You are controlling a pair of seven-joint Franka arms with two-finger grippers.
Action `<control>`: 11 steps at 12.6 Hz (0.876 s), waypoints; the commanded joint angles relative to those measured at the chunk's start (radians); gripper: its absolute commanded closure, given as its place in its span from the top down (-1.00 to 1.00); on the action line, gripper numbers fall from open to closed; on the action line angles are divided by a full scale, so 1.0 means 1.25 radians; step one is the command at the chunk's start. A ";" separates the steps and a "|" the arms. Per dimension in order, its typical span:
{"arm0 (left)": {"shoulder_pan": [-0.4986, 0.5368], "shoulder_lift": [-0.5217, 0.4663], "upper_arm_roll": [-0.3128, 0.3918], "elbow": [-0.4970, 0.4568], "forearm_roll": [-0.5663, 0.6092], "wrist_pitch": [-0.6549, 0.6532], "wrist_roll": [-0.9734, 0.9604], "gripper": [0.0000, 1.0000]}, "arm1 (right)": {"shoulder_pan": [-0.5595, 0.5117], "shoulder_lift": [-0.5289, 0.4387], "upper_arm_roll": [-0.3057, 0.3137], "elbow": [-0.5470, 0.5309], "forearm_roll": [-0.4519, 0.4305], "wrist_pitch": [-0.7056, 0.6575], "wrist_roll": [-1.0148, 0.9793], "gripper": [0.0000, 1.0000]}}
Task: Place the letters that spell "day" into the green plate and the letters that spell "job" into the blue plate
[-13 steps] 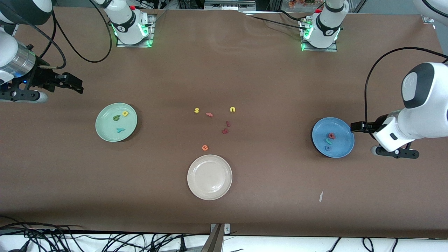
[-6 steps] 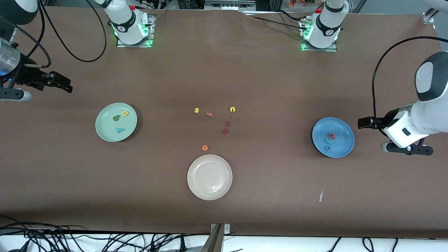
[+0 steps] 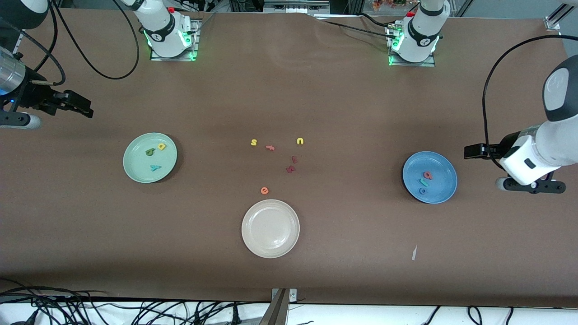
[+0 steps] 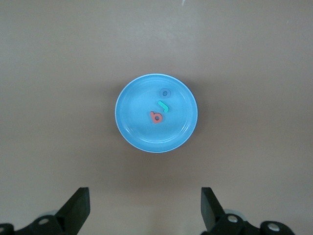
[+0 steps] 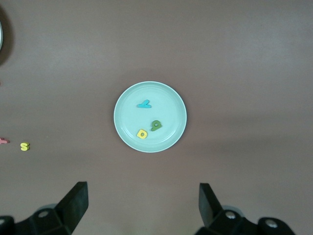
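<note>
Looks finished: yellow d [image 3: 162,146], green a [image 3: 149,152] and teal y [image 3: 155,168] lie in the green plate [image 3: 135,169]; b [image 3: 427,175], apparently j [image 3: 424,182] and o [image 3: 422,191] in the blue plate [image 3: 440,192]. Left gripper [image 3: 469,151] beside the blue plate, right gripper [image 3: 86,108] near the green plate, both wide open, empty.

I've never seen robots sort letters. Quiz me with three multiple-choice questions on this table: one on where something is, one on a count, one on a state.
1. Where is the yellow d?
A. in the green plate
B. in the white plate
C. on the bare table

2. How many letters lie in the blue plate?
A. one
B. three
C. five

3. How do the left gripper's jaws stand?
A. shut on a letter
B. shut, empty
C. open, empty

Answers:
1 A: d sits in the green plate beside the a and y.
2 B: b, j, o.
3 C: the left wrist view shows them apart, holding nothing.
</note>
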 commanded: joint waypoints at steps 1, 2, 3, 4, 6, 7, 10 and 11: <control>-0.004 -0.085 0.009 -0.061 -0.022 0.032 -0.024 1.00 | -0.004 -0.016 0.004 -0.007 -0.003 -0.009 -0.014 1.00; -0.006 -0.121 0.009 -0.098 -0.021 0.051 -0.013 1.00 | -0.004 -0.016 0.004 -0.007 -0.003 -0.009 -0.014 1.00; -0.013 -0.138 0.009 -0.118 -0.022 0.063 -0.012 1.00 | -0.004 -0.016 0.005 -0.006 -0.004 -0.009 -0.013 1.00; -0.018 -0.148 0.010 -0.125 -0.021 0.064 -0.024 1.00 | -0.003 -0.016 0.005 -0.006 -0.004 -0.009 -0.013 1.00; -0.026 -0.181 0.015 -0.158 -0.028 0.068 -0.022 1.00 | -0.001 -0.017 0.009 -0.004 -0.004 -0.009 -0.013 1.00; -0.029 -0.204 0.015 -0.168 -0.038 0.066 -0.017 1.00 | -0.001 -0.016 0.011 -0.003 -0.006 -0.007 -0.013 1.00; -0.040 -0.244 0.027 -0.197 -0.053 0.065 -0.007 1.00 | -0.001 -0.016 0.014 -0.003 -0.006 -0.007 -0.013 1.00; -0.059 -0.262 0.034 -0.210 -0.052 0.065 0.005 1.00 | -0.001 -0.016 0.014 -0.003 -0.006 -0.007 -0.013 1.00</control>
